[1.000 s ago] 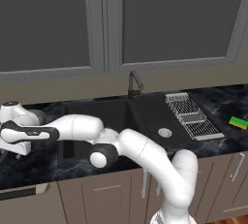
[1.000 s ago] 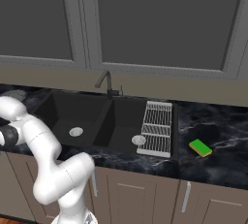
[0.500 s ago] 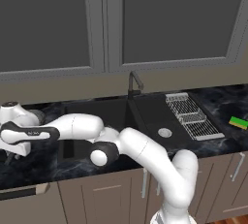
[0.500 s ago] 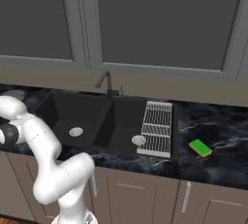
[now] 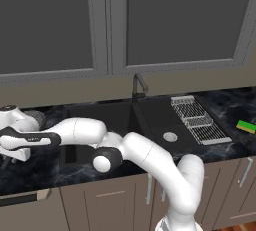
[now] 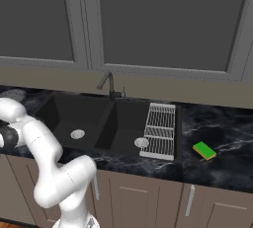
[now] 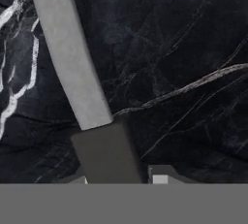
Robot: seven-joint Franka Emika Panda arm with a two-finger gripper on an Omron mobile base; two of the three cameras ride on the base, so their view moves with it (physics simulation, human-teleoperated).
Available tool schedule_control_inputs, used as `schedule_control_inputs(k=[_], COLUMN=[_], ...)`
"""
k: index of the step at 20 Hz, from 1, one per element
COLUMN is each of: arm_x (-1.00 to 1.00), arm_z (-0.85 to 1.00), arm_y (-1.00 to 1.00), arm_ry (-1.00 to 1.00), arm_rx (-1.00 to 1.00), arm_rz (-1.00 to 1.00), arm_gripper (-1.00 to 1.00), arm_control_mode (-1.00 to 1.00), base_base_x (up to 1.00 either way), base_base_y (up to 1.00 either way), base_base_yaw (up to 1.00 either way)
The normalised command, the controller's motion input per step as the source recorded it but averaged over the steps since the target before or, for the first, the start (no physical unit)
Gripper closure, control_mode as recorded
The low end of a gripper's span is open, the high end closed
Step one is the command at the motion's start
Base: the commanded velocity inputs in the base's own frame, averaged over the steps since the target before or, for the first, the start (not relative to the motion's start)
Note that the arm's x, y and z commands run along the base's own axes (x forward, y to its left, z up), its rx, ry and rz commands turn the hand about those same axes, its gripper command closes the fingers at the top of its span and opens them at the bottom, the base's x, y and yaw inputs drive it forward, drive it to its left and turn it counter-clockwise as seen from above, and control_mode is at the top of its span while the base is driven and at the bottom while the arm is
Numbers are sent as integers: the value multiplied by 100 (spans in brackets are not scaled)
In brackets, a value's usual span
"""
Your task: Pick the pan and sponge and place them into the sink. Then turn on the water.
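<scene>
Since the earlier frame the tool [image 7: 116,179] had closed onto the pan [image 7: 72,63] handle; next, lift toward sink [image 5: 150,120].

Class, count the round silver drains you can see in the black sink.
2: one drain in the left basin, one drain in the right basin beside the wire rack. None seems hidden.
</scene>
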Motion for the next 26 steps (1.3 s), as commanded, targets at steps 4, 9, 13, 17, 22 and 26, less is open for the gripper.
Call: schedule_control_inputs(k=[4, 9, 13, 17, 22, 26], arm_x=[-14, -3, 0, -11, -25, -31], arm_z=[36, 34, 25, 32, 31, 31], arm_y=[-8, -8, -6, -7, -13, -17], arm_ry=[-2, 0, 0, -3, 0, -2], arm_rx=[-1, 0, -3, -2, 1, 0], arm_rz=[-13, -17, -19, -15, -9, -8], arm_gripper=[100, 100, 100, 100, 100, 100], arm_control_mode=[-100, -100, -100, -100, -100, -100], base_base_x=[0, 0, 0, 0, 0, 0], base_base_y=[0, 0, 0, 0, 0, 0], base_base_yaw=[0, 0, 0, 0, 0, 0])
